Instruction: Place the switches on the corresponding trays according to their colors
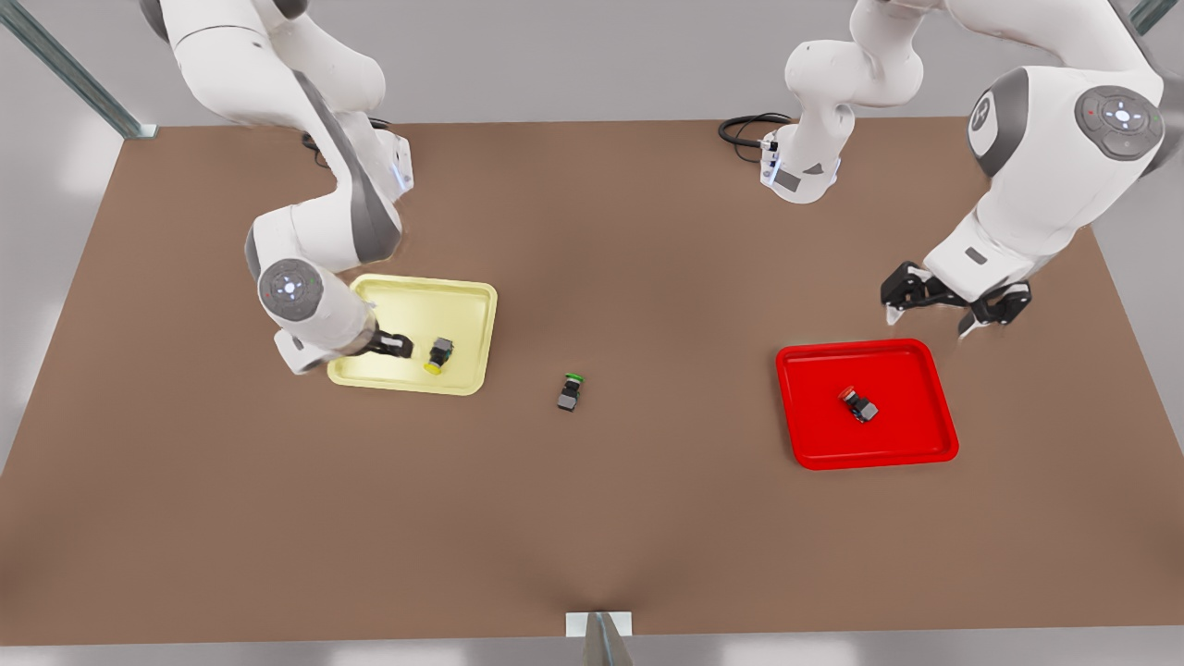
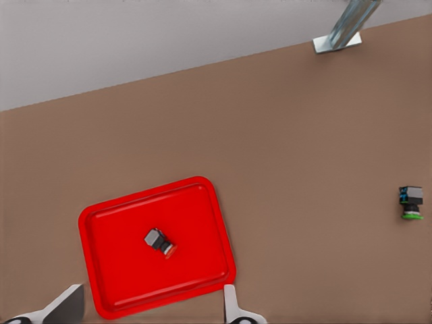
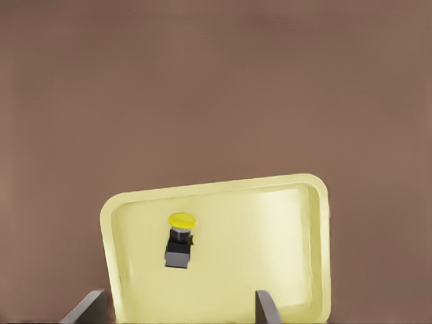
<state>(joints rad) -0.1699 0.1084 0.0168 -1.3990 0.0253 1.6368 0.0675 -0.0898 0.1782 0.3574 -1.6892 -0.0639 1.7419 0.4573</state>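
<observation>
front view: yellow switch (image 1: 439,355) lies in the yellow tray (image 1: 462,305) at left-centre just beside the right gripper (image 1: 400,347), fingers spread and empty; red switch (image 1: 859,404) lies in the red tray (image 1: 805,370) at right, left gripper (image 1: 928,317) spread above it.

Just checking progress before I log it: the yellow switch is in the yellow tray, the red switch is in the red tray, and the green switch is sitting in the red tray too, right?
Not quite. The green switch lies on the bare table between the yellow tray and the red tray, as the front view shows. The yellow switch and the red switch are in their matching trays.
</observation>
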